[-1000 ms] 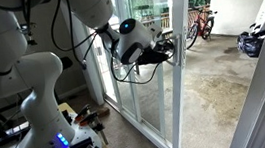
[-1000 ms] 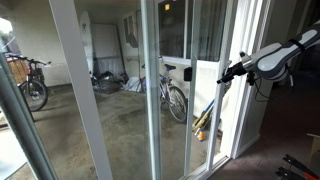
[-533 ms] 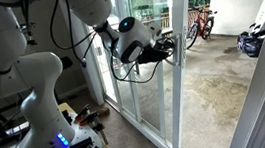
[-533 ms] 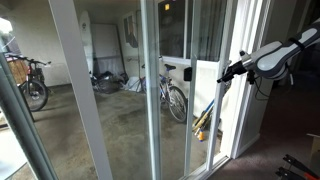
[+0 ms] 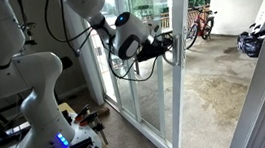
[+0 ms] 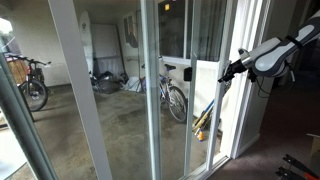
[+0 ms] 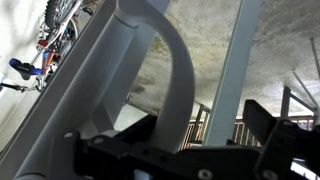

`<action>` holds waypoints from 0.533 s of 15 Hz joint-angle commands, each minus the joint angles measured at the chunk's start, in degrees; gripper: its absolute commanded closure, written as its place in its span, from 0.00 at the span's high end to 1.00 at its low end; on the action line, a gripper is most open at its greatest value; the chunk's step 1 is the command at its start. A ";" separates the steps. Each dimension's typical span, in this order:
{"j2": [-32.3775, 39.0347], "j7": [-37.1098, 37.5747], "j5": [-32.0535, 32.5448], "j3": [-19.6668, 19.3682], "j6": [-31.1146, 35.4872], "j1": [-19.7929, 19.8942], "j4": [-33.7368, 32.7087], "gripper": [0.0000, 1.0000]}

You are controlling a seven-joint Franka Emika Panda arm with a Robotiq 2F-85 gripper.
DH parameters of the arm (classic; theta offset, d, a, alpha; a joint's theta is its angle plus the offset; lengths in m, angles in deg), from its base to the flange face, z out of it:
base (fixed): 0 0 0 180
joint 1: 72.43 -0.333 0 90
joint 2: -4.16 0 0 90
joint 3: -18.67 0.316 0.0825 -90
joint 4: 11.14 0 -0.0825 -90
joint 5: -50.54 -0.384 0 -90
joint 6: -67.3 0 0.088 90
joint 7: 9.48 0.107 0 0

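1. The black two-fingered claw (image 5: 170, 52) is reaching out from the white robot arm (image 5: 33, 70) and hanging at the edge of the white-framed sliding glass door (image 5: 181, 99) in both exterior views.
2. In the wrist view, the claw (image 7: 195, 138) is standing released, its jaws spread on either side of the pale grey curved door handle (image 7: 178, 75).
3. One finger (image 7: 128, 145) is sitting just beside the foot of the handle, while the opposite finger (image 7: 268, 125) is standing apart from it, with daylight showing in between.
4. The handle is sitting on the upright door frame at about mid height. In an exterior view it (image 6: 228, 76) is showing only as a small shape next to the claw (image 6: 233, 68).
5. Beyond the glass, a grey concrete patio floor (image 5: 214, 80) is spreading out.
6. A red bicycle (image 5: 200, 23) is leaning well apart from the door, and a silver bicycle (image 6: 172, 96) is standing near the glass in an exterior view.
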 commanded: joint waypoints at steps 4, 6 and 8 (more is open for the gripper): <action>4.84 -0.57 -4.27 0.87 0.96 -8.10 -4.03 1.00; 5.03 -0.71 -5.23 0.67 0.80 -8.91 -3.92 1.00; 6.17 -1.12 -5.75 -0.16 0.75 -10.07 -3.04 1.00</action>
